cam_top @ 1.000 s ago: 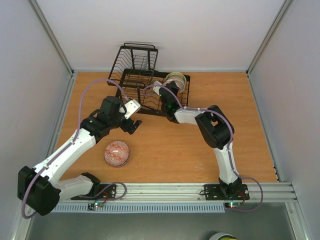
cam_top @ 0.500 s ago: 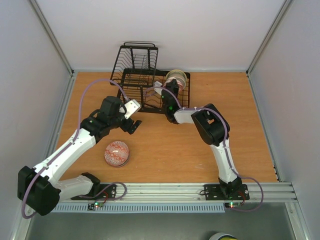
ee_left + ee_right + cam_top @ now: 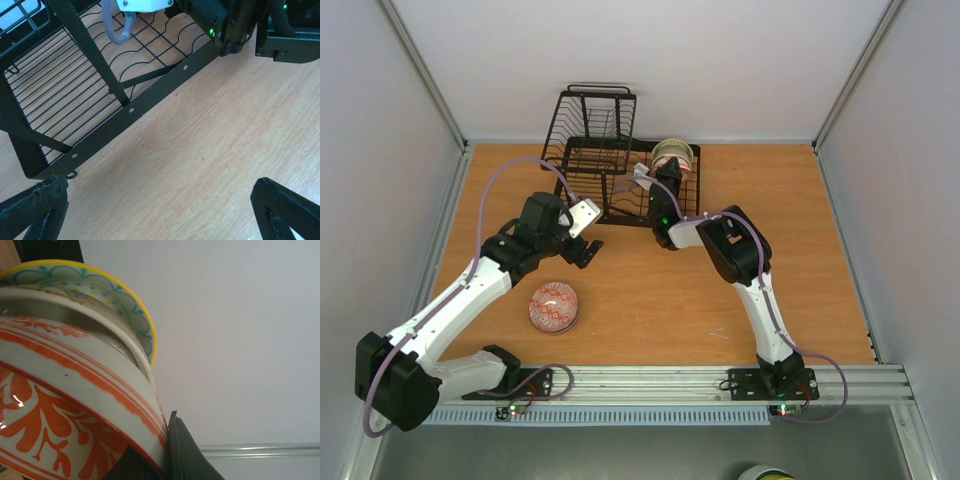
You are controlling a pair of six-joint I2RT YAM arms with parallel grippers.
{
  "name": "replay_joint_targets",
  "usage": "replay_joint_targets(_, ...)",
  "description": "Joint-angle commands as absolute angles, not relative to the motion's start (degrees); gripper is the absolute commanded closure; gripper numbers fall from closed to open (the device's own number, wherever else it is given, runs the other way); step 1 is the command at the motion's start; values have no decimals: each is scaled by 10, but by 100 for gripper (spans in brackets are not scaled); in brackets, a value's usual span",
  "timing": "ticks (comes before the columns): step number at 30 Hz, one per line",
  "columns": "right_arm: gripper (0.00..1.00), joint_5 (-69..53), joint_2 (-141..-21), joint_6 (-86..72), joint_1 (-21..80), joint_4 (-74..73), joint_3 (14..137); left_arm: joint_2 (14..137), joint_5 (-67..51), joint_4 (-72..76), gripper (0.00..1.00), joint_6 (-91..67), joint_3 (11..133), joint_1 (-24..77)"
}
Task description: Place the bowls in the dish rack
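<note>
Several bowls (image 3: pixel 673 156) stand racked, right hand (image 3: pixel 666 172) apparently pinching one.

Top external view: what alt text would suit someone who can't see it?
The right gripper holds a red-and-white bowl in a black dish rack on a wooden table; the open left gripper hovers between the rack and a pink-red bowl.

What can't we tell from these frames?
Top view: number of bowls in the rack; too small, right arm overlaps them.
Right wrist: second finger of the right end effector and rack slots, behind the orange bowl.
Left wrist: table bowl, out of frame.
</note>
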State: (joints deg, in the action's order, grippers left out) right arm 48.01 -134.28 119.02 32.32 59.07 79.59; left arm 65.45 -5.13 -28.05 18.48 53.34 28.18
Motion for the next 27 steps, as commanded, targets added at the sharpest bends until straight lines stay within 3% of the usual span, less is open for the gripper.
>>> replay_joint_targets(1, 99, 475, -1361, 1306, 318, 742, 815, 647, -48, -262, 1, 187, 531, 279)
replay_joint_targets(13, 98, 471, -1322, 1272, 317, 696, 777, 637, -48, -259, 1, 188, 529, 279)
replay_joint_targets(15, 91, 470, -1307, 1254, 317, 683, 768, 636, -50, -259, 1, 188, 529, 279)
replay_joint_targets(18, 69, 476, -1285, 1218, 317, 637, 762, 633, -50, -259, 1, 188, 528, 279)
replay_joint_targets(27, 59, 483, -1224, 1098, 317, 465, 754, 623, -48, -259, 1, 188, 528, 279)
